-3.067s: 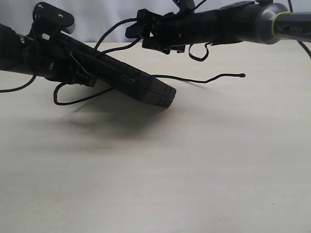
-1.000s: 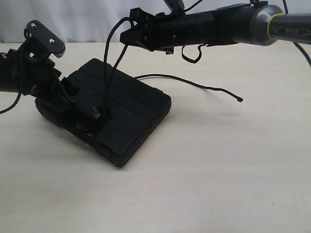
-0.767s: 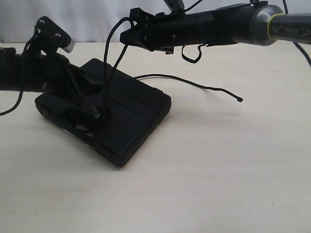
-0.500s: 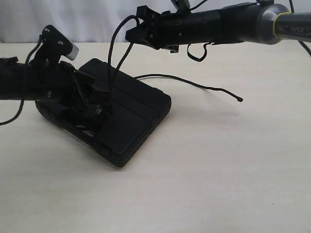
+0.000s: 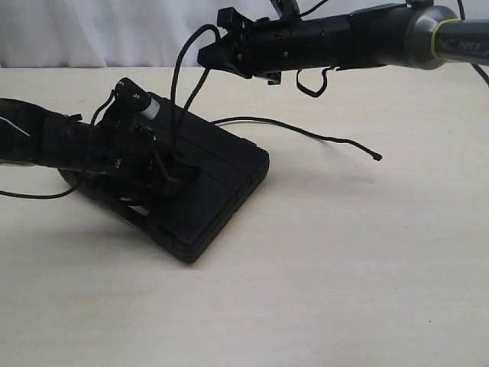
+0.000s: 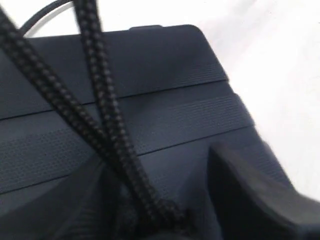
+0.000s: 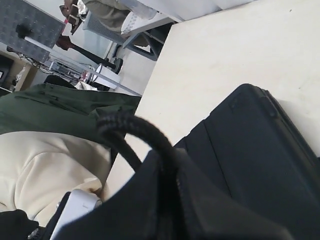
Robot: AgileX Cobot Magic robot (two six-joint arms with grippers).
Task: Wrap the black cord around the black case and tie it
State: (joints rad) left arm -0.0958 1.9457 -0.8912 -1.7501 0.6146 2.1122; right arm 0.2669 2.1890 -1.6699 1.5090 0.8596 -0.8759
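Black cord pinched in right hand; left hand, grip unclear, reached onto case.

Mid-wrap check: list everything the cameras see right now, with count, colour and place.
black case: one, matte black, on the table left of centre.
black cord: one, black braided; two strands rise from the case lid to the right pincer, and the free tail lies on the table to the right.
table: one, pale beige, under everything.
backdrop: one, white, behind the table.
fabric: two patches, cream and dark green, beyond the table edge in the right wrist view.
left pincer: one, black, on the case lid where the strands meet; grip unclear.
right pincer: one, black, raised above the case, closed on the cord.
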